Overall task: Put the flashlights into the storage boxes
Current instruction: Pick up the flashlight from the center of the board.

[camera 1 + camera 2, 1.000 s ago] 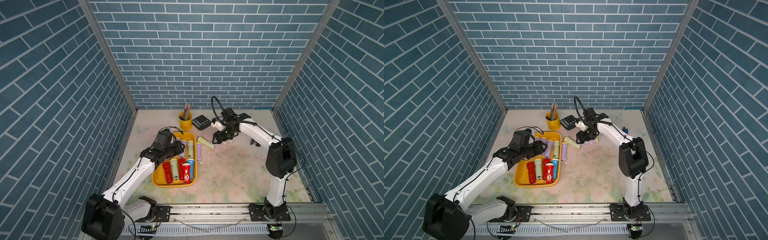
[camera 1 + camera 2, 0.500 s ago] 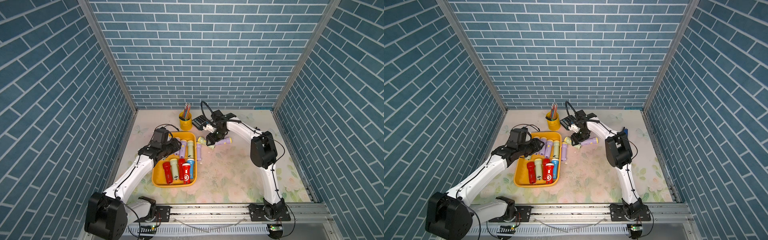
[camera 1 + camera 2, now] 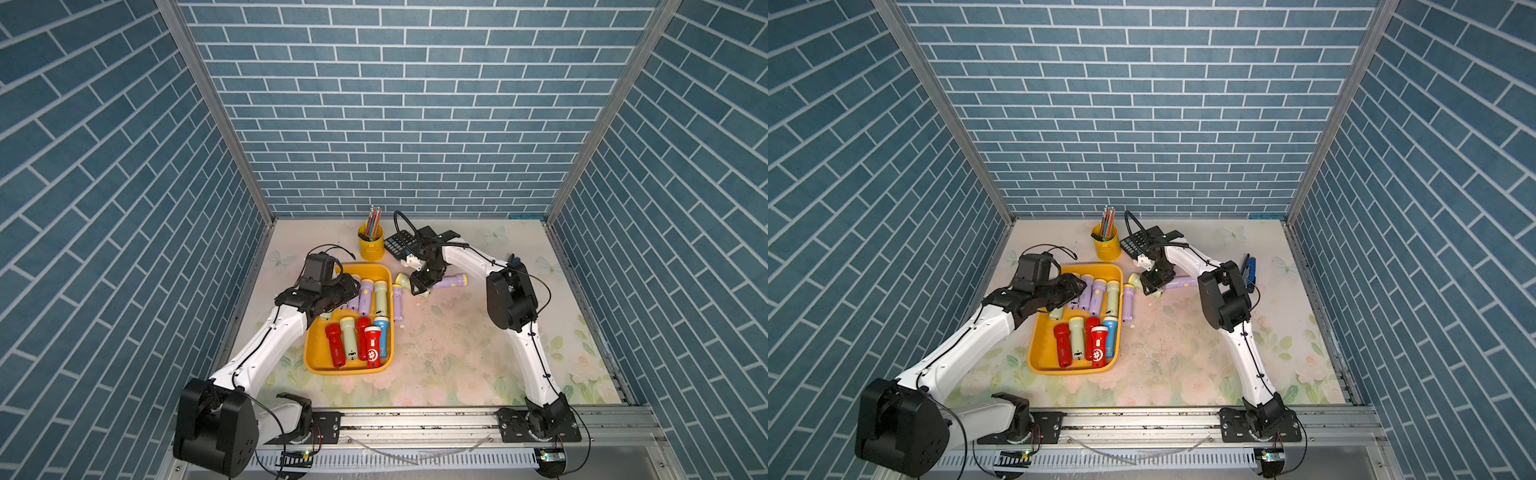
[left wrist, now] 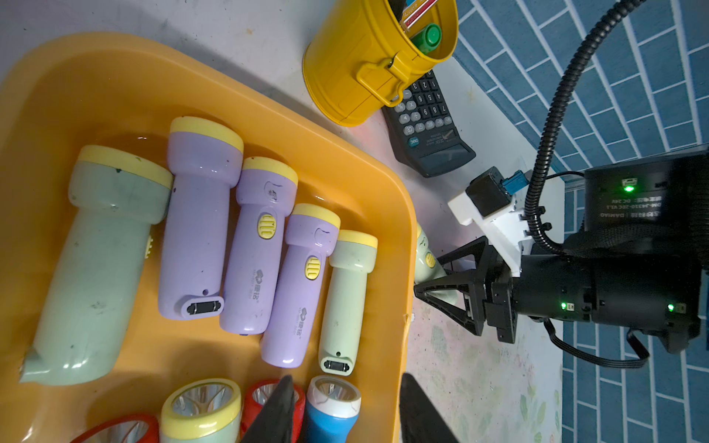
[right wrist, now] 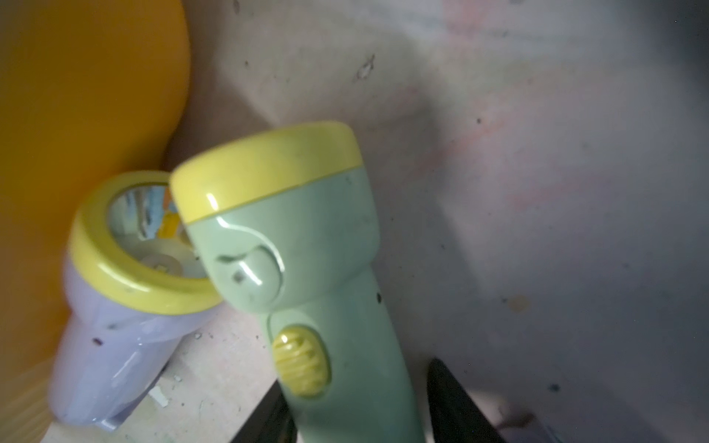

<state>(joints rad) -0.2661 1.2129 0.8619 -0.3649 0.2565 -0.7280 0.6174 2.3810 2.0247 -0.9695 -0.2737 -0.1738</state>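
**Both top views:** An orange-yellow storage tray [image 3: 316,351] sits on the flowered desk [image 3: 457,361] and holds about ten flashlights [image 3: 361,338] in two rows. Three flashlights lie outside it.
- A lilac flashlight [image 3: 397,301] lies just beside the tray's right wall.
- A pale green flashlight [image 3: 402,280] lies near the tray's far right corner.
- A second lilac flashlight [image 3: 451,281] lies further right.

A second ago the right hand [image 3: 419,286] was by that second lilac flashlight, with its fingers wider apart. It has since swung towards the tray and is closing on the pale green flashlight's handle. The left hand [image 3: 349,291] hovers over the tray's far left end, hardly moved.

**Left wrist view:** The left hand's [image 4: 345,379] two dark fingers stand apart with nothing between them, above the near row of flashlights. Past the tray's rim [image 4: 403,214], the right hand's [image 4: 429,276] black fingers straddle the pale green flashlight [image 4: 424,253].

**Right wrist view:** The pale green flashlight [image 5: 307,249] fills the picture, its yellow head pointing away from the camera. The handle is between the right hand's fingers [image 5: 274,420]. Its head overlaps the head of the lilac flashlight [image 5: 115,345] lying by the tray wall [image 5: 76,96]. Whether it has left the desk cannot be told.

The grasp is not yet made. The likely next move is to grip this flashlight and lift it over the rim into the tray, which leaves the two lilac ones.
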